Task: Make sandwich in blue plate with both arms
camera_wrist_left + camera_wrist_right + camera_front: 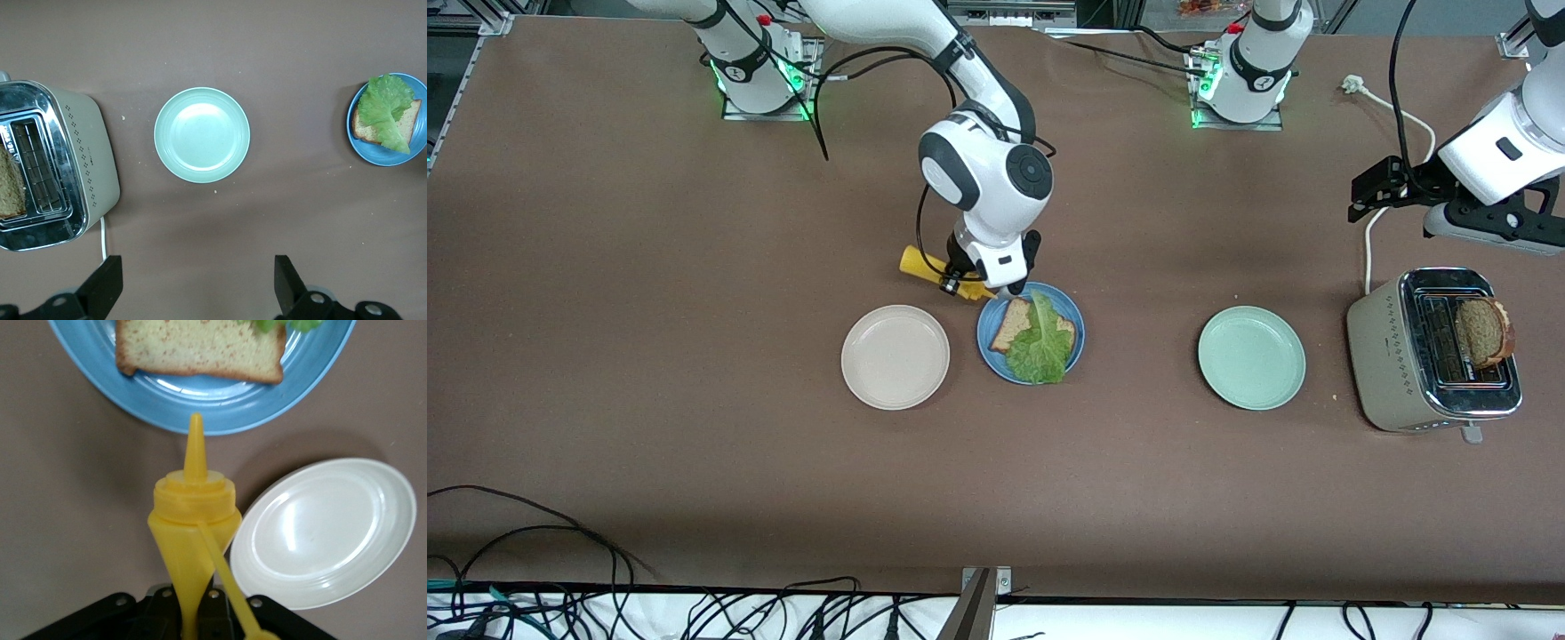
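Note:
The blue plate (1079,345) holds one brown bread slice (1011,324) with a green lettuce leaf (1040,345) lying on it. My right gripper (959,284) is shut on a yellow squeeze bottle (934,270), held low at the plate's rim farther from the front camera. In the right wrist view the bottle (193,520) points its nozzle at the plate's rim (200,420), just short of the bread (200,347). A second bread slice (1483,331) stands in the toaster (1392,351). My left gripper (1375,188) is open and empty, up over the table by the toaster.
A cream-white plate (895,356) lies beside the blue plate toward the right arm's end. A mint-green plate (1251,357) lies between the blue plate and the toaster. The toaster's white cable (1368,253) runs across the table under the left gripper.

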Action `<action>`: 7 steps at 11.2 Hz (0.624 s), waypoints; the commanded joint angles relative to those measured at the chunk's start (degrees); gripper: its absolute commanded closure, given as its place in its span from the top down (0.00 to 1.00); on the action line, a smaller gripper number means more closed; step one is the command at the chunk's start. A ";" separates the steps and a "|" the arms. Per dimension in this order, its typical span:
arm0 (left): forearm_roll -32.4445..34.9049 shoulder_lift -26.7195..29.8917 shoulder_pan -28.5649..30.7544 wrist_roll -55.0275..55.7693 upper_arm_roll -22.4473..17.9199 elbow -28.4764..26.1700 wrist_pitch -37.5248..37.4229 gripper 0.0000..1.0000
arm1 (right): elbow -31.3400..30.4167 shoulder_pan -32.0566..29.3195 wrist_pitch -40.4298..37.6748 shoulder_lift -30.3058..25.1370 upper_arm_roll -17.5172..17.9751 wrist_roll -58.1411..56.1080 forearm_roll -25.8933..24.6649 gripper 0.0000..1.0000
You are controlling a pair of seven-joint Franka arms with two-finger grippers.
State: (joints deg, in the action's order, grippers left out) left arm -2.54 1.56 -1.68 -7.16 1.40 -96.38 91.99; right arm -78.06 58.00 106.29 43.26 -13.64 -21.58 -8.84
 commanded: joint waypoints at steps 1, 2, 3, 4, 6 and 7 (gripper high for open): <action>0.25 -0.86 0.01 -0.75 -0.08 2.07 -1.38 1.00 | 11.87 -0.35 -4.16 8.58 0.11 -5.31 -2.50 0.00; 0.25 -0.86 0.01 -0.75 -0.08 2.07 -1.38 1.00 | 11.97 -0.08 -3.90 9.82 0.28 -6.01 -4.41 0.00; 0.25 -0.95 0.01 -0.75 -0.08 2.07 -1.38 1.00 | 12.58 -0.08 -3.72 10.61 0.63 -7.76 -6.44 0.00; 0.25 -0.95 0.01 -0.75 -0.08 2.07 -1.38 1.00 | 12.58 0.01 -3.55 11.14 0.72 -9.77 -6.72 0.00; 0.34 -0.95 0.01 -0.75 -0.08 2.16 -1.38 1.00 | 12.67 -0.08 -3.46 11.32 0.72 -11.02 -6.81 0.00; 0.26 -0.95 0.01 -0.75 -0.08 2.07 -1.38 1.00 | 12.67 0.01 -3.28 11.32 0.72 -11.03 -6.72 0.00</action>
State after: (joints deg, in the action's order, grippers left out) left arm -2.54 1.56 -1.68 -7.16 1.40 -96.37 91.99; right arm -68.29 58.12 104.54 53.52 -13.12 -30.60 -14.46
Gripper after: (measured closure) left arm 0.000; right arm 0.912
